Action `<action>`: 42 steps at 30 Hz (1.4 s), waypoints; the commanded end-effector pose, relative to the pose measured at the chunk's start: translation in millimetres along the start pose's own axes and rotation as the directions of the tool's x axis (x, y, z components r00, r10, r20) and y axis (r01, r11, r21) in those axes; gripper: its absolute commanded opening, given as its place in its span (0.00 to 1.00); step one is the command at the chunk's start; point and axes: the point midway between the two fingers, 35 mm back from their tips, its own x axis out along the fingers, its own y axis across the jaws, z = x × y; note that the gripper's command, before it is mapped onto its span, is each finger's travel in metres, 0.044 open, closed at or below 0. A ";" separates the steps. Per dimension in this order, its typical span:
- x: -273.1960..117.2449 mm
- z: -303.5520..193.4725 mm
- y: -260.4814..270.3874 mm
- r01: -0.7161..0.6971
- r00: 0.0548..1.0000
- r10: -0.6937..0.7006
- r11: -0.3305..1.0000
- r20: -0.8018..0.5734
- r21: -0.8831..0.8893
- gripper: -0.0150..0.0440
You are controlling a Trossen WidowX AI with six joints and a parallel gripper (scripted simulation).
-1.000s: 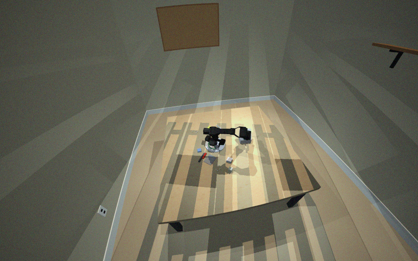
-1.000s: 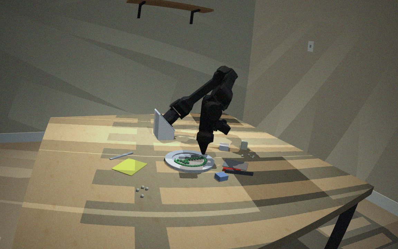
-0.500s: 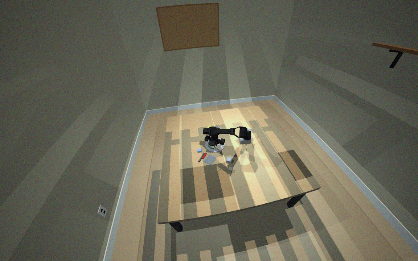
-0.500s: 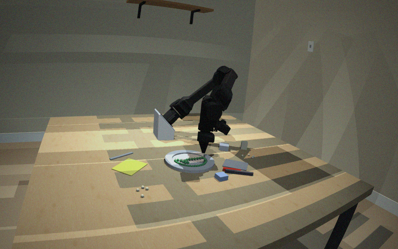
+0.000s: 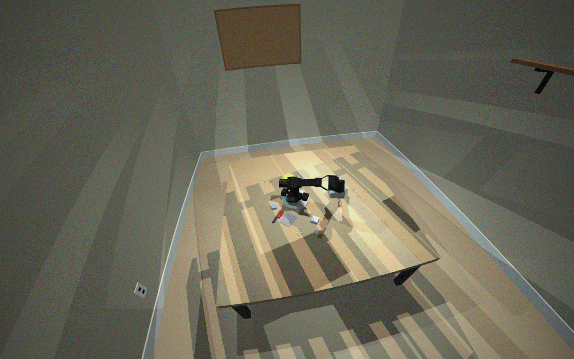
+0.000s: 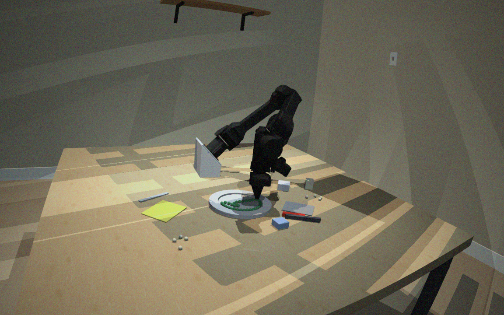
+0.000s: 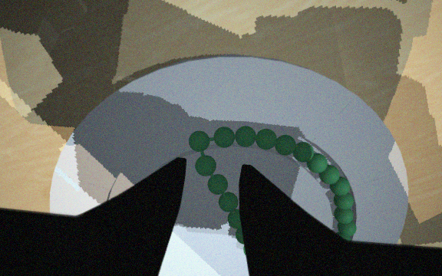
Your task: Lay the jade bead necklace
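With our empty jaws [image 6: 257, 198] partly open above the round bead board [image 6: 215, 203] [image 7: 321, 100], we judge the job half done: the jade bead necklace [image 6: 246, 209] [image 7: 285, 145] follows the groove from about twelve to three o'clock in the wrist view, its inward-cutting strand left to seat.

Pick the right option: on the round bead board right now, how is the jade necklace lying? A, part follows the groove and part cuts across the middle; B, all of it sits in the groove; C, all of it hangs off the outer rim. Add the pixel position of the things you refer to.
A: in the wrist view, the necklace [image 6: 244, 209] [image 7: 329, 175] curves along the board's [image 6: 218, 207] [image 7: 282, 88] groove on one side, while another run crosses the middle.
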 end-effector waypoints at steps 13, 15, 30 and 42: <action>9.3 -1.4 2.1 -0.009 1.000 0.009 1.000 -0.002 0.005 0.32; 9.3 -1.4 2.1 -0.009 1.000 0.009 1.000 -0.002 0.005 0.25; 9.3 -1.4 2.1 -0.009 1.000 0.009 1.000 -0.002 0.005 0.25; 8.8 -1.6 2.1 -0.010 1.000 0.010 1.000 -0.002 0.006 0.25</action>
